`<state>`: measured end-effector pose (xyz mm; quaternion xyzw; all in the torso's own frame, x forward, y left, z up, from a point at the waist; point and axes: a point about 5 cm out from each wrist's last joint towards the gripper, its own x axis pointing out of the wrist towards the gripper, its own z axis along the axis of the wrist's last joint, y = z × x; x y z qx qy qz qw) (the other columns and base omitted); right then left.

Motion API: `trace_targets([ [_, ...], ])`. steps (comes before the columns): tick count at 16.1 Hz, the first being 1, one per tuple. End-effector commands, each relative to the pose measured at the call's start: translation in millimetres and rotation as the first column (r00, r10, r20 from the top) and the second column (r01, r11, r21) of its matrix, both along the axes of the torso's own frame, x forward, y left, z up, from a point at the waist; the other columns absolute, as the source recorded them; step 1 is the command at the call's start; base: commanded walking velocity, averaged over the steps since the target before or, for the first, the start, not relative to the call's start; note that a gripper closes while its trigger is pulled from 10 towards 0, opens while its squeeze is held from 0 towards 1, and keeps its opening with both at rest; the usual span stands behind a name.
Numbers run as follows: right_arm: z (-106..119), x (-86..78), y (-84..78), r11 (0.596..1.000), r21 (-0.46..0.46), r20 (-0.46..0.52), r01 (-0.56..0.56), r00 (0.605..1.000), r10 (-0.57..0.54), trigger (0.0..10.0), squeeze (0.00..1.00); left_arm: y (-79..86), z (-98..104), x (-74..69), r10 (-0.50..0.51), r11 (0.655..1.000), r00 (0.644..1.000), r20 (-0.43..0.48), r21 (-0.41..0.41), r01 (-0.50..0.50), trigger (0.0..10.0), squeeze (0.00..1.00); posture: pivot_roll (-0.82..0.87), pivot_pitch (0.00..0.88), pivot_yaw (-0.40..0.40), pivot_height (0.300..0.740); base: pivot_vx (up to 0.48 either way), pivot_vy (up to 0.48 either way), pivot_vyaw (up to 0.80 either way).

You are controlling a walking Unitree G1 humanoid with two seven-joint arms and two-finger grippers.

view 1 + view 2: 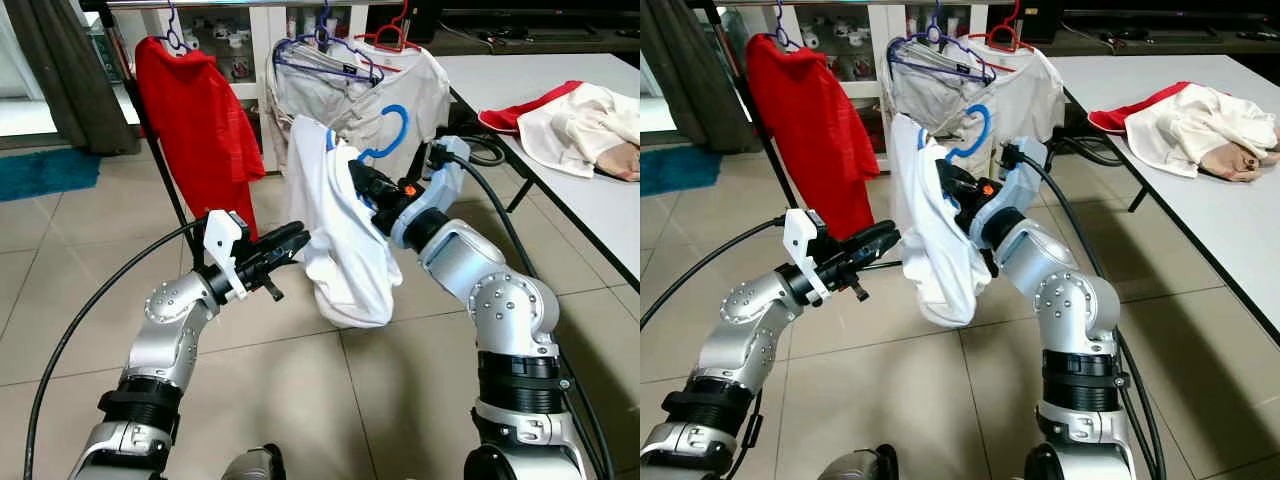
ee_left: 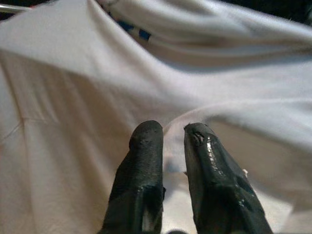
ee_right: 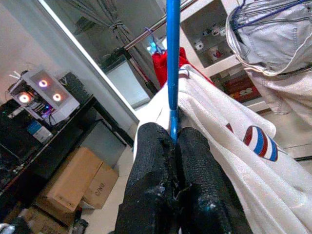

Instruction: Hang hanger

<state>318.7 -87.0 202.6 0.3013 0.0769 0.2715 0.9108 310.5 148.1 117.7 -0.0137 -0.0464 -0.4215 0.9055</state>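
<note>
The right gripper (image 3: 173, 146) has its 2 black fingers pressed together on the neck of a blue hanger (image 1: 388, 135), holding it up in front of the clothes rail (image 1: 200, 4), below the bar and not yet hooked on. A white T-shirt (image 1: 335, 240) hangs from it, bunched toward 1 side. The left gripper (image 1: 285, 243) reaches to the shirt's side; its fingertips (image 2: 146, 134) are close together with a narrow gap, near or against the cloth — no pinch that I can make out.

The hanger looks like thin, stiff plastic, light and probably slick; the soft shirt will likely sway and slide, so the neck below the hook seems the sound hold. The shirt carries a red, white and blue oval emblem (image 3: 259, 142) — no lettering is readable.
</note>
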Motion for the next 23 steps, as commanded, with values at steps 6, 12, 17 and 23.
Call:
trace_targets([
  [6, 18.6, -4.5, 6.9, 0.998, 0.019, 0.055, -0.058, 0.997, 0.057, 10.0, 0.0, 3.1, 0.0, 13.5, -0.054, 0.988, 0.997, 0.058, 0.147, 0.045, 10.0, 1.0, -0.07, 0.056, 0.002, 0.74, 0.0, 0.0, 0.0],
  [12, 19.8, -6.8, 10.8, 0.997, 0.034, 0.056, -0.066, 0.996, 0.064, 10.0, 0.0, -13.0, -5.7, 26.4, -0.087, 0.967, 0.996, 0.036, 0.243, 0.075, 6.9, 0.0, -0.07, 0.061, 0.027, 0.74, 0.0, 0.0, 0.0],
  [17, 18.9, -7.2, 12.1, 0.997, 0.039, 0.052, -0.062, 0.997, 0.06, 10.0, 0.0, -14.0, -3.0, 32.4, -0.044, 0.973, 0.998, 0.053, 0.227, 0.031, 0.0, 0.0, -0.07, 0.063, 0.032, 0.74, 0.0, 0.0, 0.0],
  [23, 19.4, -6.8, 12.8, 0.998, 0.042, 0.051, -0.056, 0.997, 0.053, 10.0, 0.0, -14.0, -4.1, 32.6, -0.04, 0.979, 0.998, 0.056, 0.201, 0.028, 0.0, 0.0, -0.08, 0.062, 0.037, 0.74, 0.0, 0.0, 0.0],
])
